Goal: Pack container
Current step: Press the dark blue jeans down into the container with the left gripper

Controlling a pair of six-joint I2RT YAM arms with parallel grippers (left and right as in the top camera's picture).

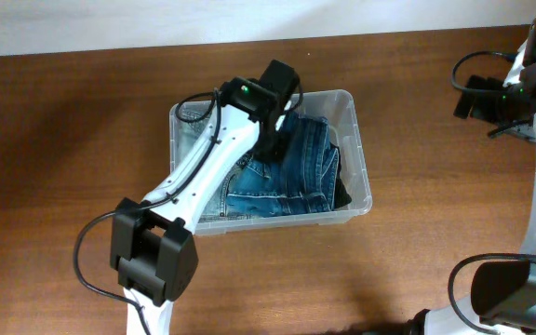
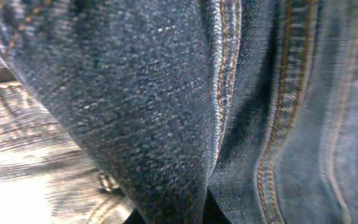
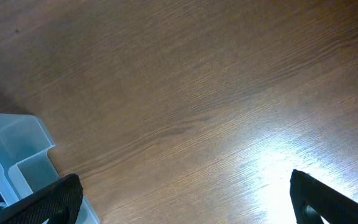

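The clear plastic container (image 1: 359,149) stands at the table's middle with blue jeans (image 1: 296,177) bunched inside it. My left gripper (image 1: 275,130) is down in the container's back part, on the jeans. In the left wrist view dark denim (image 2: 148,93) fills the frame, and a fold of it runs down between my fingertips (image 2: 173,219), which look closed on it. My right gripper (image 1: 468,98) is at the far right above bare table. In the right wrist view it is open and empty (image 3: 185,199), with part of another, smaller box at lower left.
The brown wooden table (image 1: 63,140) surrounds the container on all sides. A black garment edge (image 1: 344,195) shows under the jeans at the container's right wall. Cables hang by the right arm (image 1: 491,65).
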